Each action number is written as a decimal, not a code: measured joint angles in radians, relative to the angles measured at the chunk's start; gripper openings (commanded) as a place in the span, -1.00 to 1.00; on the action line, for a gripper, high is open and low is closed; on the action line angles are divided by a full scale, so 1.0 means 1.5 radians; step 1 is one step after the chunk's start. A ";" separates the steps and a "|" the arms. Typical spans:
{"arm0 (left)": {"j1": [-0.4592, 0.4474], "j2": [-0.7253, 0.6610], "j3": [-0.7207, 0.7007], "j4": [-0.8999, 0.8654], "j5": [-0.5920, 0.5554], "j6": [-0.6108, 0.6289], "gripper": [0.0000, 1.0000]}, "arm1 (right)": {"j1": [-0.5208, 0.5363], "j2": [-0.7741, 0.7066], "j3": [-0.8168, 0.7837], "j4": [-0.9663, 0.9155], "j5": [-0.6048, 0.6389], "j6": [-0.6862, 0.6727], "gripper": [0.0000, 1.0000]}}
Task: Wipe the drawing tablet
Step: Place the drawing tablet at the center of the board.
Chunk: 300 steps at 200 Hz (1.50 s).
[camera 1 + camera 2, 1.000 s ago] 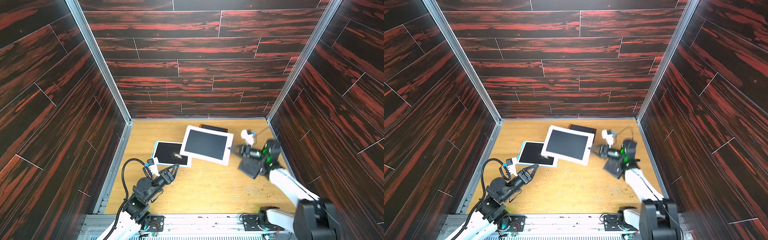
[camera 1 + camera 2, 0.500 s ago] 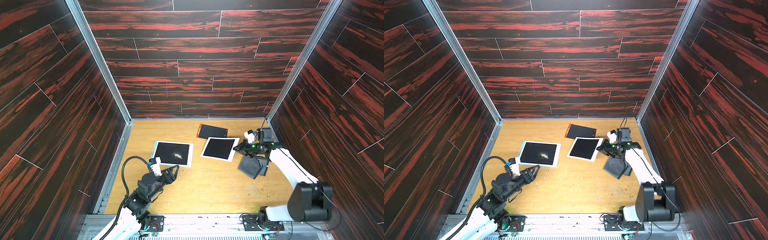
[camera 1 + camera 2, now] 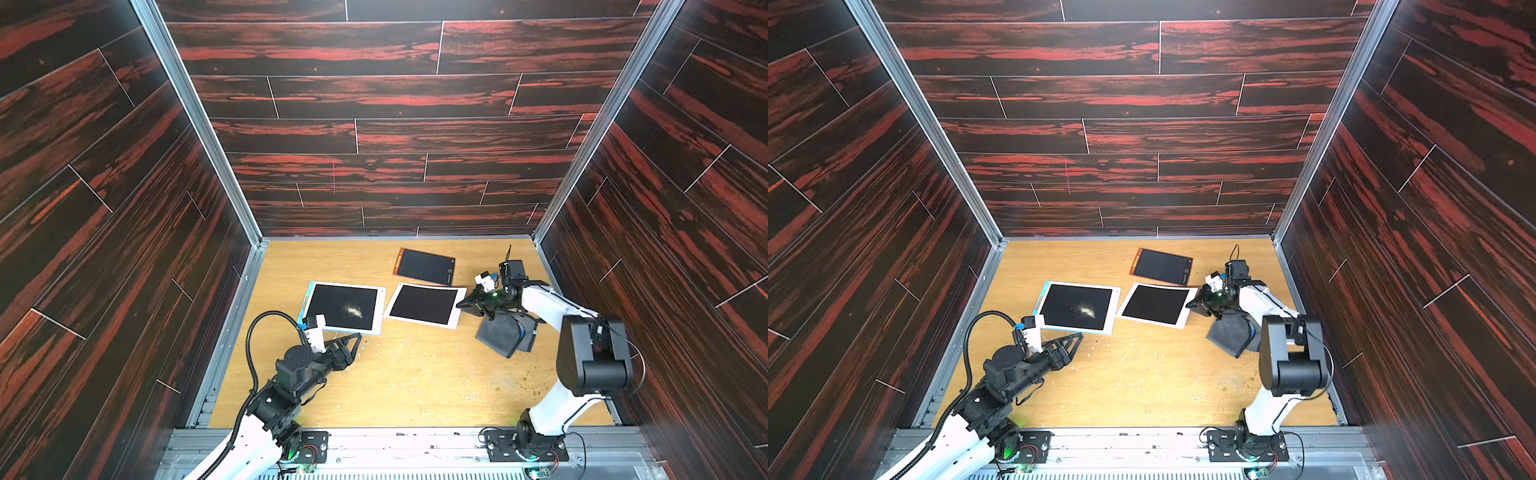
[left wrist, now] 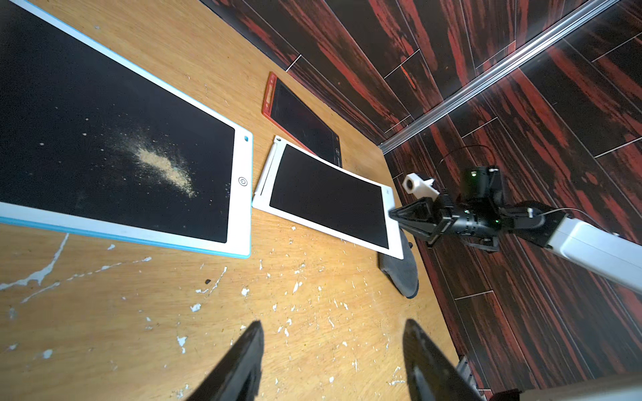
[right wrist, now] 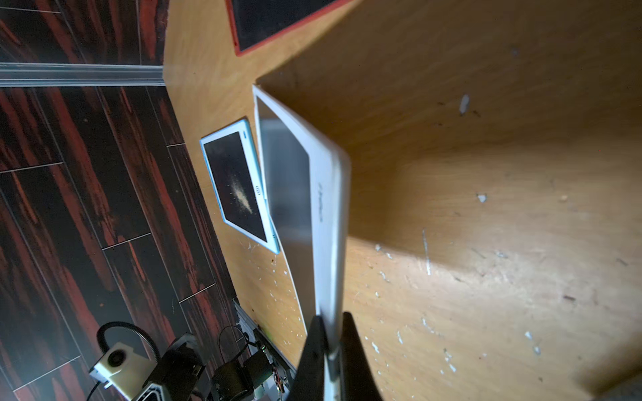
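Firmly pinched white drawing tablet [image 3: 424, 305] by its edge in right claw [image 3: 465, 305], lifted slightly off tabletop [image 3: 415, 374]. Held left claw [image 3: 358, 337] parted and empty. Noted blue-rimmed drawing tablet [image 3: 332, 305] just ahead of left claw, dusted with pale powder [image 3: 354, 309]; grey cloth [image 3: 498, 336] beneath right claw.

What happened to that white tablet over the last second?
The right gripper lowered the white tablet from high in the air down beside the blue-edged tablet, still pinching its edge. That dusty tablet, the red tablet, grey cloth and open left gripper barely moved.
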 measured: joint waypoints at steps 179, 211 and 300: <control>0.000 0.009 0.000 -0.026 0.017 0.004 0.29 | 0.369 -0.151 -0.125 -0.003 0.377 0.006 0.09; 0.000 0.023 0.000 -0.026 0.025 0.004 0.29 | 0.396 -0.092 -0.129 0.011 0.389 0.030 0.10; 0.000 -0.027 0.003 -0.067 0.008 -0.003 0.33 | 0.355 0.060 0.012 -0.012 0.468 0.037 0.15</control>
